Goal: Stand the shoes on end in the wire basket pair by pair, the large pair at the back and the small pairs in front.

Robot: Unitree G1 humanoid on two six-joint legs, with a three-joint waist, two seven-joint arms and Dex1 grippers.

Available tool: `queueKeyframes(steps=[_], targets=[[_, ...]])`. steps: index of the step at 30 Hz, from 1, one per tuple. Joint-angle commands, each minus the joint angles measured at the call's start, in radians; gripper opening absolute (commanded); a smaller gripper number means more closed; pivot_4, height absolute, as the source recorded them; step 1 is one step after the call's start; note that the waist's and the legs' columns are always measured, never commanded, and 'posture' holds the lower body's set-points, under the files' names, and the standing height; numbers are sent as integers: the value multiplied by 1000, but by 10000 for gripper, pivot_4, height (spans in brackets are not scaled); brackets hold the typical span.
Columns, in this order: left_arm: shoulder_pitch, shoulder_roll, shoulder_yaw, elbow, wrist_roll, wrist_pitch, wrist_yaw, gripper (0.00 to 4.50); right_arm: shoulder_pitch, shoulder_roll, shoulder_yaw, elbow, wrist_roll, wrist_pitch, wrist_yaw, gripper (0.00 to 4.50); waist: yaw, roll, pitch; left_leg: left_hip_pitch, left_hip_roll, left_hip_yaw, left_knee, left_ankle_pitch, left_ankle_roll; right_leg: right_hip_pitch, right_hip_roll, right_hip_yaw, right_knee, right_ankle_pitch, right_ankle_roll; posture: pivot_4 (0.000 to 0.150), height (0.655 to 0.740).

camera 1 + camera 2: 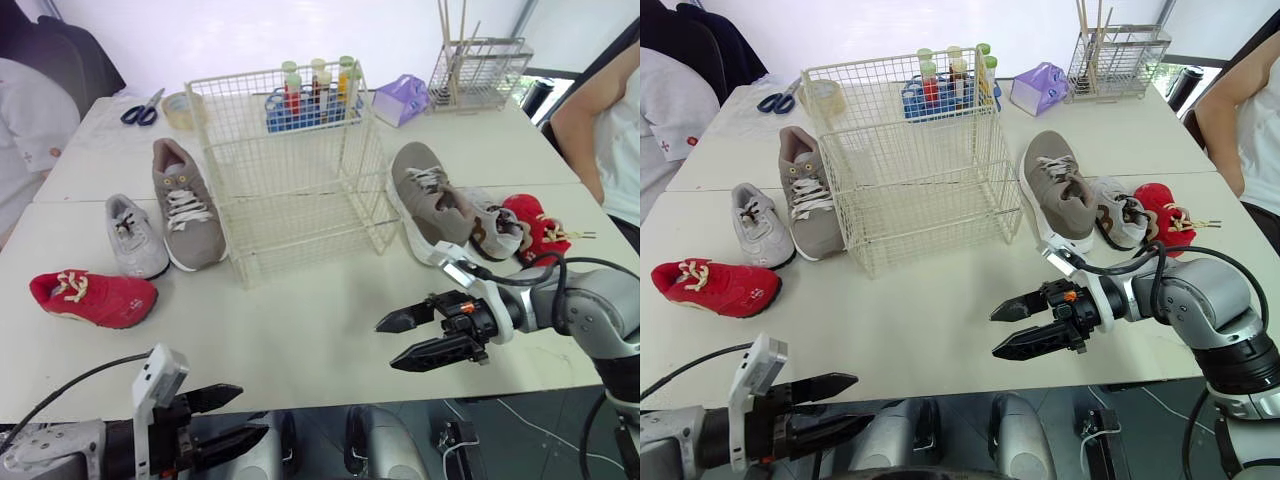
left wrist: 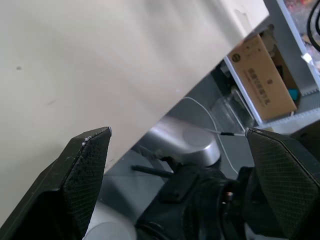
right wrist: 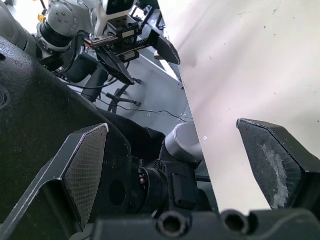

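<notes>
An empty white wire basket [image 1: 270, 84] stands at the table's middle back. Left of it lie a large taupe shoe [image 1: 185, 205], a small grey shoe [image 1: 135, 237] and a small red shoe [image 1: 95, 297]. To its right are the other taupe shoe [image 1: 430, 195], a small grey shoe [image 1: 497, 228] and a red shoe [image 1: 535, 228]. My right gripper [image 1: 388, 345] hovers open over the table's front, empty, short of the right-hand shoes. My left gripper [image 1: 252, 410] is open and empty at the front edge, a little above the tabletop level.
Behind the basket are scissors [image 1: 143, 108], a tape roll [image 1: 180, 108], a blue rack of tubes [image 1: 310, 95], a purple pouch [image 1: 402, 98] and a wire holder with sticks [image 1: 480, 70]. A person sits at each side [image 1: 600, 120] [image 1: 30, 120]. A cardboard box [image 2: 260, 75] is under the table.
</notes>
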Motion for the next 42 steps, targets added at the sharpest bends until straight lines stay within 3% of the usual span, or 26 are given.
queueKeyframes(steps=[1,13,19,21,27,31,34,38,42], targets=[[8,-5,-3,-8,29,-25,-34,44759,-11,6,-1,-26,5,-15,10,45000,1,0,0,0,0,0,0,0,0,0,0,0,0,0,0,1500,7400],[-54,17,18,-35,-60,33,20,44759,-11,11,-1,-23,5,-16,5,45000,0,0,0,0,0,0,0,0,0,0,0,0,0,0,0,1500,7400],[-103,38,49,-26,-176,54,67,44759,-25,25,-3,-3,2,-16,-1,45000,0,0,0,0,0,0,0,0,0,1,0,0,0,0,0,1500,7400],[-113,59,73,-14,-155,61,88,44759,-37,31,-9,-8,-7,-18,-21,45000,0,0,0,0,0,0,0,0,0,2,0,0,0,0,0,1500,7400],[-157,129,164,31,-204,98,83,44759,-50,-70,-25,-61,-66,-74,27,45000,2,1,1,0,0,0,0,0,0,1,0,0,0,0,0,1500,7400],[-182,262,393,80,-233,177,-40,44759,-230,-168,-94,-53,-28,-69,98,45000,-4,3,2,0,0,0,0,0,-1,0,0,0,0,0,0,1500,7400],[-292,387,546,172,-289,242,-116,44759,-449,-166,-55,75,-125,-157,137,45000,-3,5,3,-1,0,0,-1,2,-2,-3,1,-1,1,0,0,1500,7400],[-438,473,560,214,-368,273,-116,44759,-640,-103,93,252,-355,-387,218,45000,-7,5,3,-1,0,2,-2,4,-7,-3,1,-1,1,0,0,1500,7400],[-504,467,542,178,-456,282,-43,44759,-739,-18,216,419,-511,-572,330,45000,-9,4,3,-3,0,8,-3,6,-4,-2,1,2,1,2,4,1500,7400]])
